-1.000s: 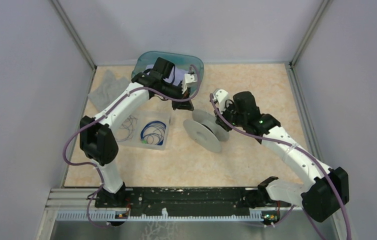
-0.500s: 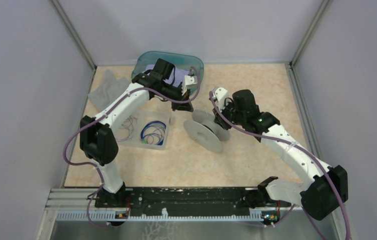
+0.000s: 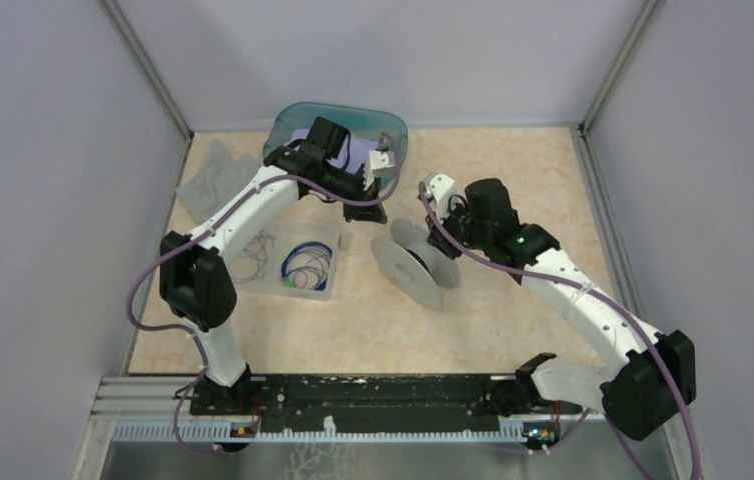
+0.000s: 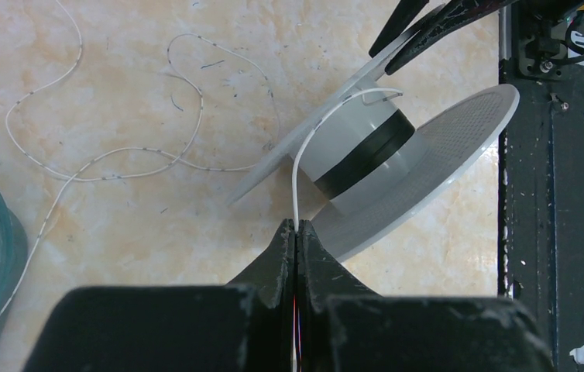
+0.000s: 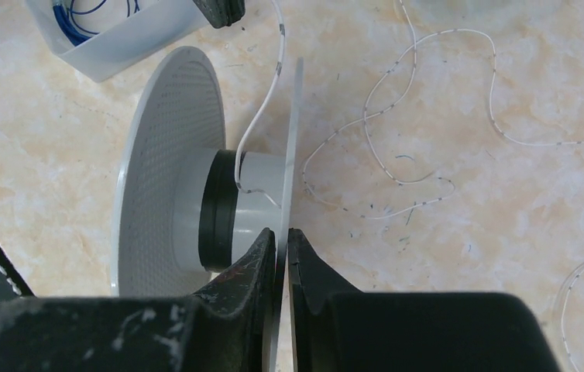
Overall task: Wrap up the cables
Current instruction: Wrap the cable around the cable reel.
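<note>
Cables are found in two places. One whitish cable (image 4: 295, 190), a very thin flexible wire, is pinched between the fully closed fingers of the left gripper (image 4: 295, 229) and runs a short way up onto the hub of a white plastic spool with a black-banded hub (image 4: 358, 147). Its remaining length is spread in loose loops over the beige marbled surface (image 3: 523, 170) on the spool's thin-flange side. The blue cables (image 3: 305, 262), coiled into a ring, are seen in a shallow clear plastic tray (image 3: 318, 293) well apart to the left. The spool is tilted on edge, and its thinner flange is clamped at the rim by the closed right gripper (image 5: 282, 236), so that it is presented for winding. Several risks can be judged from here. The wire is so fine that it could be pulled out of the left grip if tension is raised sharply, or kinked where it bends over the flange edge. With too little tension, the first turn, which looks only lightly hooked on the hub, could be shed. The trailing loops cross one another and could be drawn into a knot or caught under the flange. The flange, held only at its rim, could be twisted out of the right grip. Counted: one whitish cable, one blue coil whose strands cannot be told apart, one spool with two flanges, one tray, two grippers, and at the back one teal translucent tub (image 3: 353, 112) and one grey cloth (image 3: 208, 172).
</note>
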Available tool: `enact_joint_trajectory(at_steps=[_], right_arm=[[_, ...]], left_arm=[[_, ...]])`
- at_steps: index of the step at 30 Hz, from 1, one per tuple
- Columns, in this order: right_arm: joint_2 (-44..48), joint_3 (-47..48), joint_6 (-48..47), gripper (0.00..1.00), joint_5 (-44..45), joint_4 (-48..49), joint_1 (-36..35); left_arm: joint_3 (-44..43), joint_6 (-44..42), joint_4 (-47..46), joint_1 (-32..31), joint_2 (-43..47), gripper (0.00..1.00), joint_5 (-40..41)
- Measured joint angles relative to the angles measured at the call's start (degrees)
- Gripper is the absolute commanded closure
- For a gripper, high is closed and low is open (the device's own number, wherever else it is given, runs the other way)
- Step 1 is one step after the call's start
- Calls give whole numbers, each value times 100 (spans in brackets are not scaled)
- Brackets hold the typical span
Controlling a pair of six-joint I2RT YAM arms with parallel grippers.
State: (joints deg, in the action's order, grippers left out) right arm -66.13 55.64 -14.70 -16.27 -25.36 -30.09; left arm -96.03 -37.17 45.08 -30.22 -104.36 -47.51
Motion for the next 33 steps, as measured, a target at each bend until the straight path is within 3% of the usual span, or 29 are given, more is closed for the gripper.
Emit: enact_joint_trajectory(at_steps=[16, 33], right_arm=[[-59, 0, 81, 85, -2, 57, -13], [-179, 0, 83, 67, -216, 101, -28]], left_arm=[[2, 31, -120, 0, -2, 100, 13], [17, 31, -131, -2, -57, 100, 245]])
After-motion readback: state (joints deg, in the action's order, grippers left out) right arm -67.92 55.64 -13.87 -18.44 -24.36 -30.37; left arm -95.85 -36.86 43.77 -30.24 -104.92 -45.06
